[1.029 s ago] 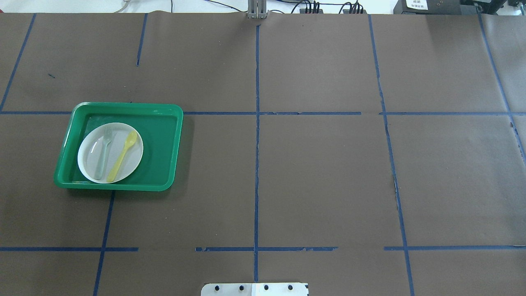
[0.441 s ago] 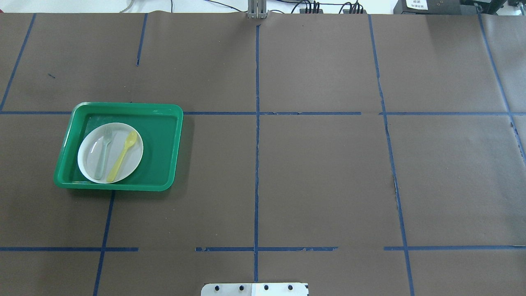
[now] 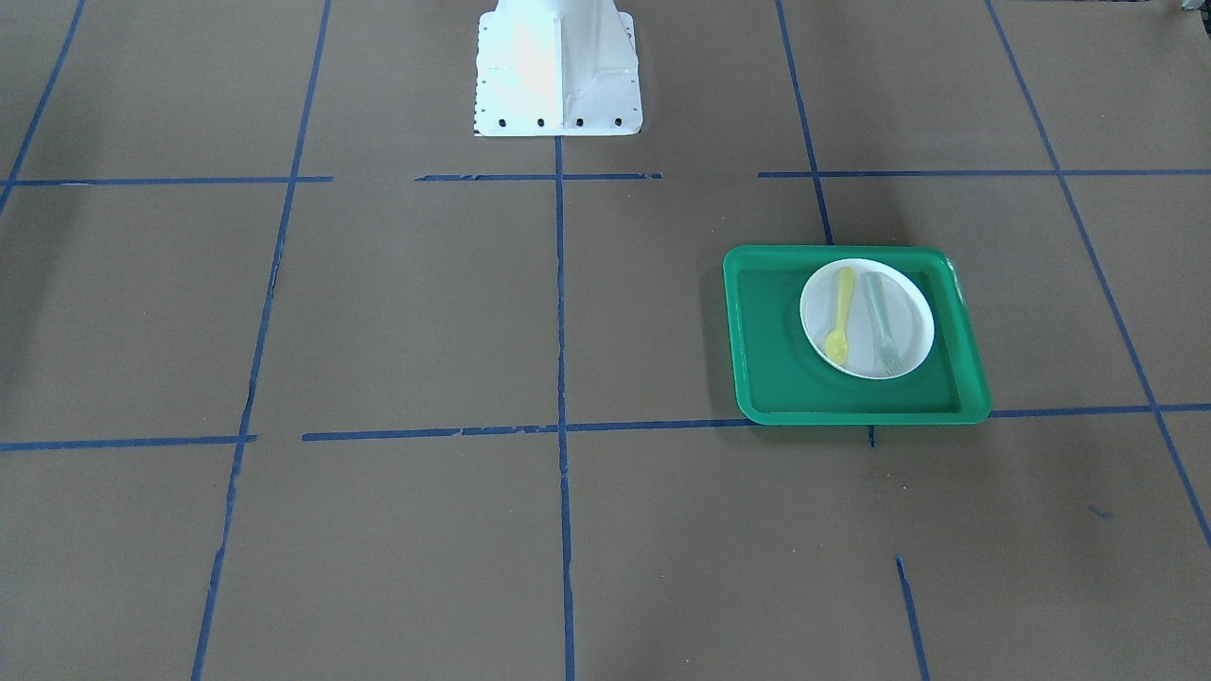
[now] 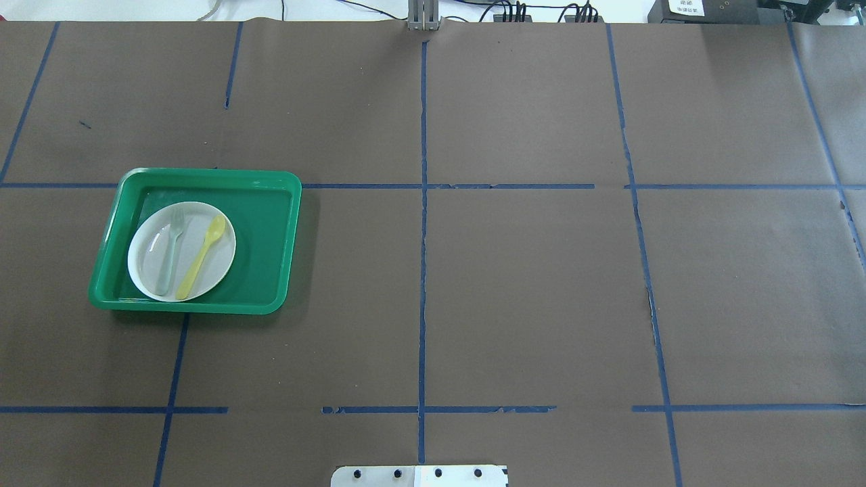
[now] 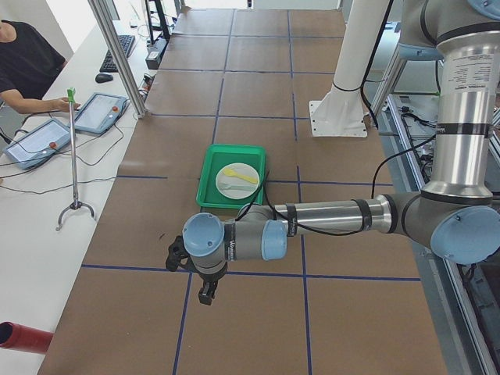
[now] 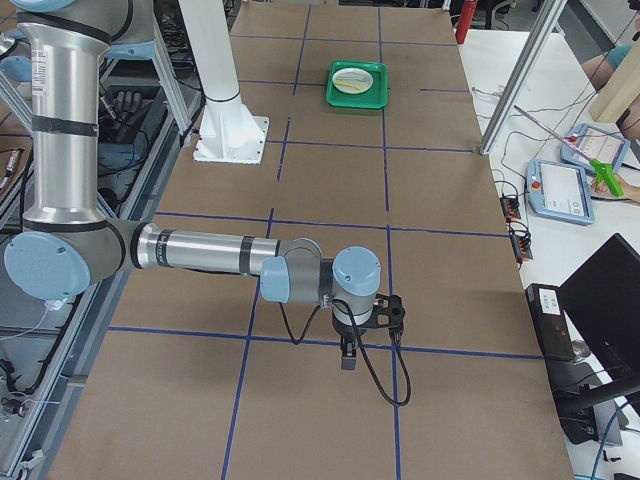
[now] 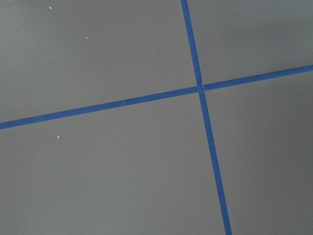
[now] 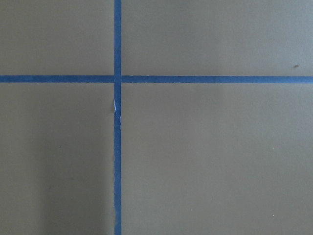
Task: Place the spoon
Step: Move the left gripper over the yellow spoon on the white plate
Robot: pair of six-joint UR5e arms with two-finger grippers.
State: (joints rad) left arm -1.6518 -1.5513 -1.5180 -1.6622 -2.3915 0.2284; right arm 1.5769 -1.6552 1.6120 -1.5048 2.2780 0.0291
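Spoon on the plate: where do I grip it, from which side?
Take the spoon by its straight handle, mid-length, from above, jaws across its width. It lies flat on the plate, with the fork close alongside, so a side approach looks crowded.

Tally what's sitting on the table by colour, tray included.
Green: 1, the tray
White: 1, the plate
Yellow: 1, the spoon
Pale grey-green: 1, the fork
Total: 4
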